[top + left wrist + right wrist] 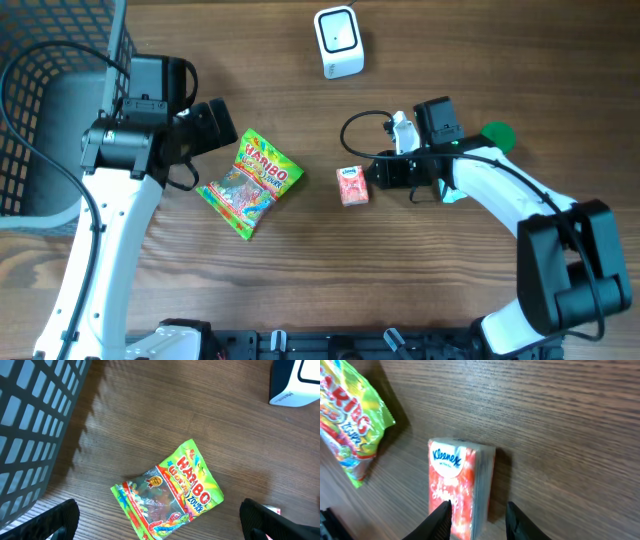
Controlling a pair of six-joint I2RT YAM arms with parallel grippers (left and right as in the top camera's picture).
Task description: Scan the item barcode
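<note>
Here the red, white-labelled Kleenex pack (457,482) lies flat right of the bag (250,182). The right gripper (479,507) stands parted over it, and the left gripper (159,510) gapes wide.

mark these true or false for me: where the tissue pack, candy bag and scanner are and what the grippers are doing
1. The Kleenex pack lies on the table, apart from the Haribo bag. True.
2. The Haribo bag is inside the basket. False: it lies on the table beside the basket.
3. The left gripper is open and holds nothing. True.
4. The right gripper holds the scanner. False: its jaws stand open at the Kleenex pack, and the scanner stands by itself on the table, away from both arms.
</note>
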